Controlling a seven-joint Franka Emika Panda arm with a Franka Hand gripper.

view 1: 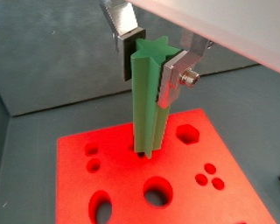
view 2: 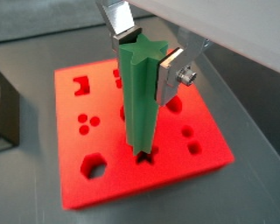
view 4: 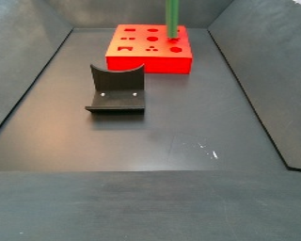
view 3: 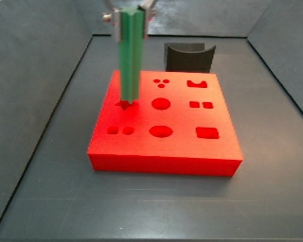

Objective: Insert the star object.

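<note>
In both wrist views the gripper [view 1: 156,59] is closed on the top of the star peg [view 1: 147,105], w/ a silver finger [view 1: 178,79] flat against one side. The green peg is held upright, and its lower tip is seen just above a star-shaped hole [view 1: 145,154] in the red block [view 1: 224,206]. In the wrist view from the opposite side [view 2: 143,96], the tip hovers just above the star hole [view 2: 143,157] near the block's edge.

In a side view the peg [view 3: 128,59] stands vertical over the block's [view 3: 180,142] mid-edge hole; the gripper [view 3: 132,11] is barely seen at the top. In a side view from farther off only the peg's shaft [view 4: 173,17] is visible above the block [view 4: 150,49], w/ the fixture [view 4: 117,88] well apart.

Judgement: the peg should be kept vertical, its ridges matched to the hole's points, and pressed straight down w/o twisting; release is best left until it's seated.
</note>
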